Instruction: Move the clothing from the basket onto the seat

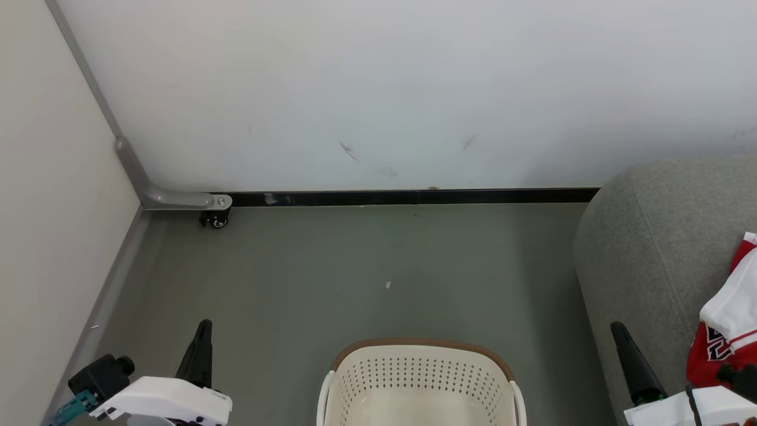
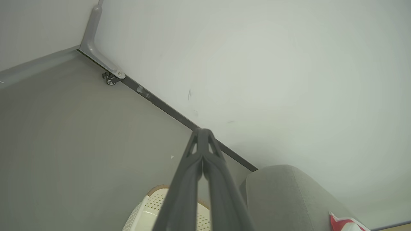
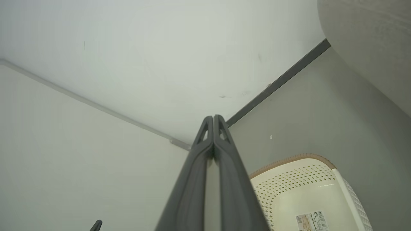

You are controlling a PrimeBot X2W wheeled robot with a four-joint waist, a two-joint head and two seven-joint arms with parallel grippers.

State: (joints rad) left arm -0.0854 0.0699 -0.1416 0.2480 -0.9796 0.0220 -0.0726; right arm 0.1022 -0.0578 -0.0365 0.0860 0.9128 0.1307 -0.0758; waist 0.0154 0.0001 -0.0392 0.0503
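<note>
The cream basket [image 1: 421,378] with its brown rim stands on the floor at the bottom centre, and its inside shows bare plastic [image 3: 301,199] with a label. Red and white clothing [image 1: 730,319] lies on the grey seat [image 1: 644,248] at the right edge. A corner of the clothing [image 2: 343,223] also peeks over the seat [image 2: 282,195] in the left wrist view. My left gripper [image 1: 203,331] is shut and holds nothing, left of the basket. My right gripper [image 1: 618,330] is shut and empty, in front of the seat's side. Both pairs of fingertips [image 2: 203,133] [image 3: 213,119] touch each other.
A pale wall with a black skirting strip [image 1: 414,197] runs across the back. A side panel on the left ends in a grey bracket with a small caster wheel [image 1: 216,220]. Grey floor [image 1: 355,278] stretches between the wall and the basket.
</note>
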